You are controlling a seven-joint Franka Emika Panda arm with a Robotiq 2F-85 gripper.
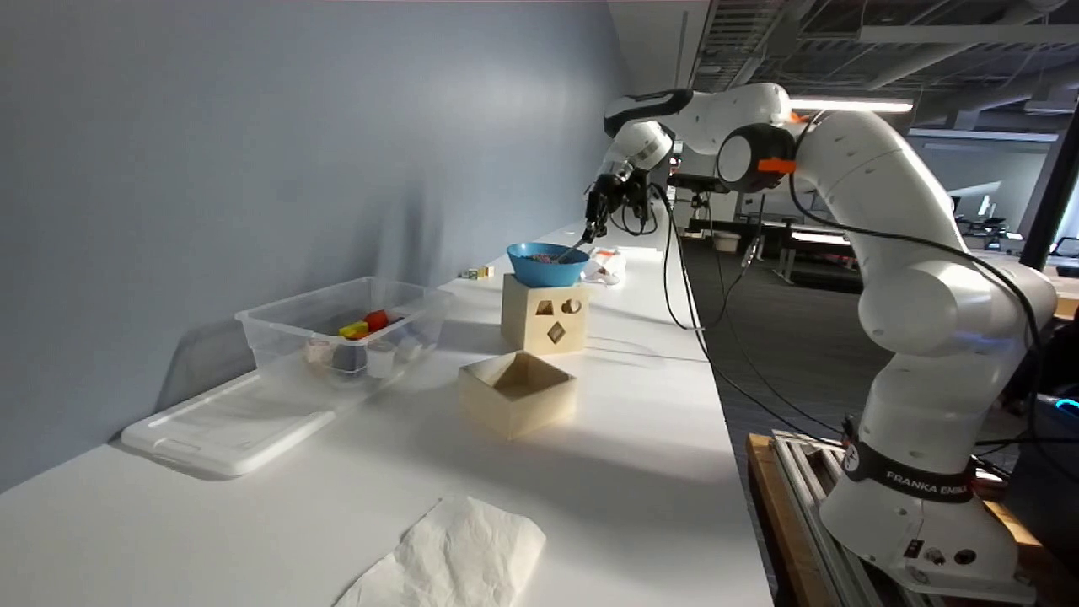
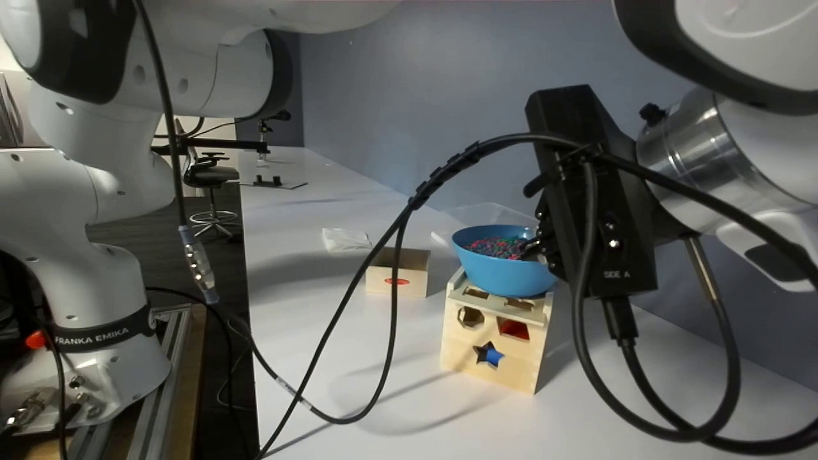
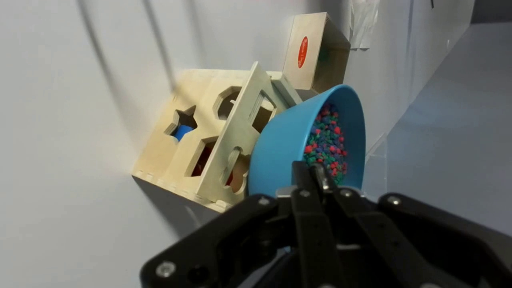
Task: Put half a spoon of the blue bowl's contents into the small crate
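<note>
Slim spoon aslant in blue bowl w/ multicol. bits, sm. open-top wood crate nearby.

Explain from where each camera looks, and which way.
In an exterior view: from nearer the small crate toward the blue bowl; whole arm shows.
In an exterior view: from nearer the shape box toward the crate; base and gripper show.
Wrist view: behind the fingers, facing the bowl; gripper shows.
Both exterior views share bowl and crate.

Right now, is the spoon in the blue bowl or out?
Partly in: an exterior view shows the spoon slanting from the gripper into the blue bowl.
</note>
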